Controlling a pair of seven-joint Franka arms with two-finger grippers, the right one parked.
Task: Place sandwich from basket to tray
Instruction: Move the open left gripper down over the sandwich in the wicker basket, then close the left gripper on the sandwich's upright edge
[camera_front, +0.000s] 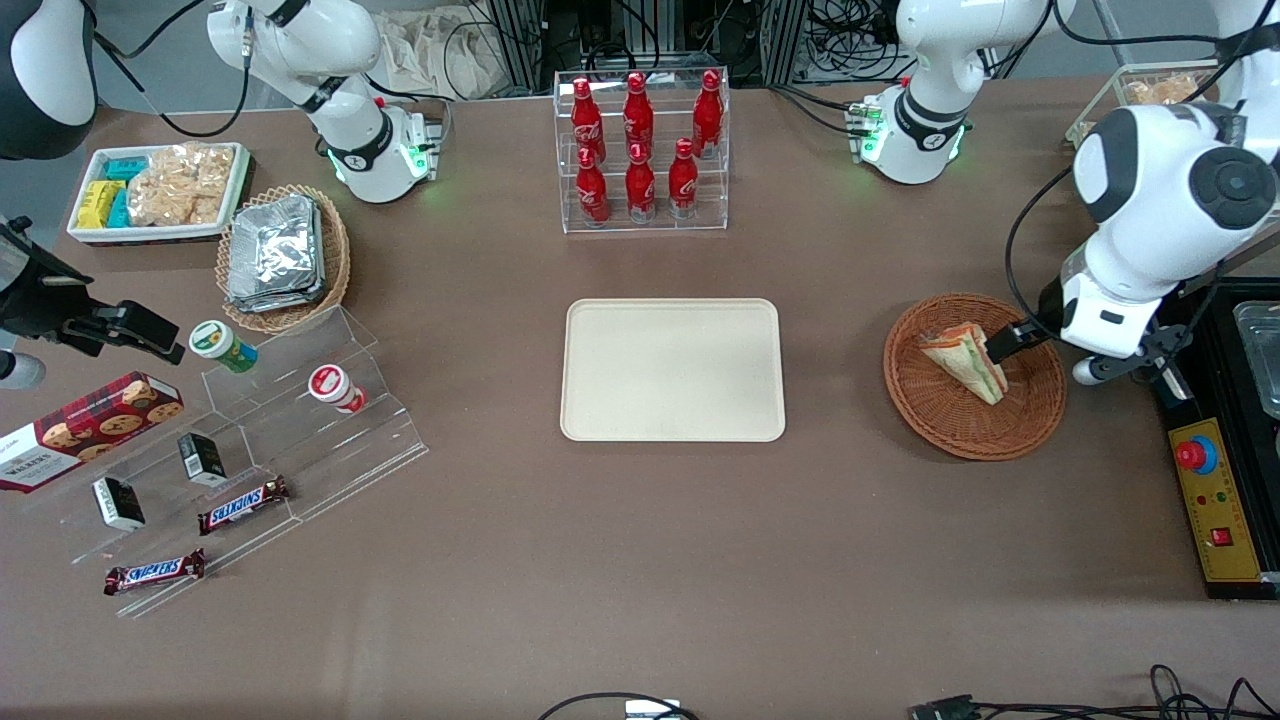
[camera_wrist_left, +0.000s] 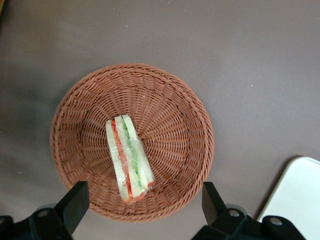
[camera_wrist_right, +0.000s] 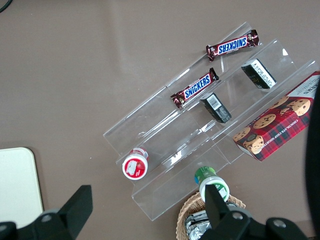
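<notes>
Sandwich (camera_front: 968, 362) (camera_wrist_left: 128, 158): triangular wedge, pale bread, green/orange/red filling layers, clear wrap. Lies inside basket (camera_front: 975, 420) (camera_wrist_left: 165, 105), standing on edge with the layered cut face up, long axis across the basket floor, one end near the rim

Basket: round, shallow, reddish-brown wicker, upright on the brown table toward the working arm's end. Holds only the sandwich

Tray (camera_front: 672, 370) (camera_wrist_left: 300, 195): flat rectangular cream-beige plastic, rounded corners, low rim. Sits at table centre, well apart from basket, bare

Gripper (camera_front: 1010, 340) (camera_wrist_left: 142, 205): above basket, fingers spread wide, well above the sandwich, not touching it
</notes>
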